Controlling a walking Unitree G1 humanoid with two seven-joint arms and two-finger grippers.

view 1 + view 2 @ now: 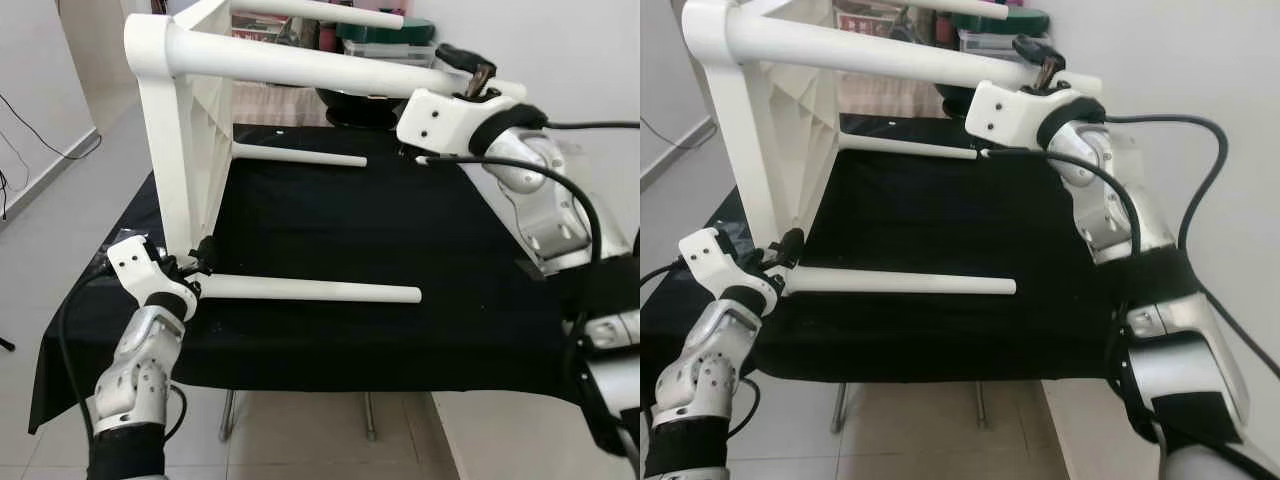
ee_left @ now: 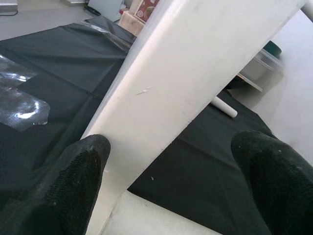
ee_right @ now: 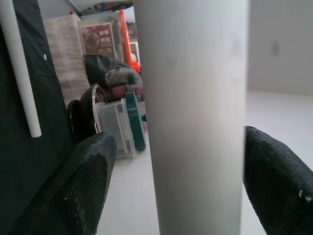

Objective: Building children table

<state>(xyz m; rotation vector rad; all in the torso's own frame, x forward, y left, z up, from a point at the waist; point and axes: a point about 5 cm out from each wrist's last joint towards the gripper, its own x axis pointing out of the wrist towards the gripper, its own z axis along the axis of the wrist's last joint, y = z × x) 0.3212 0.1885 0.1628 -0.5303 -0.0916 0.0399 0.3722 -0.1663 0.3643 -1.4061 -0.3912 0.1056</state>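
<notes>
A white children's table lies on its side on the black-clothed worktable, its round legs pointing to my right. My left gripper is at the base of the lower front leg, open; in the left wrist view one finger touches the white part and the other finger stands off it. My right gripper is open around the upper front leg near its tip. That leg stands between the right fingers, with a gap on one side.
A third leg rests on the cloth further back and a fourth sticks out at the top. Plastic boxes and a dark bowl crowd the space behind the table. A wall lies to the right, open floor to the left.
</notes>
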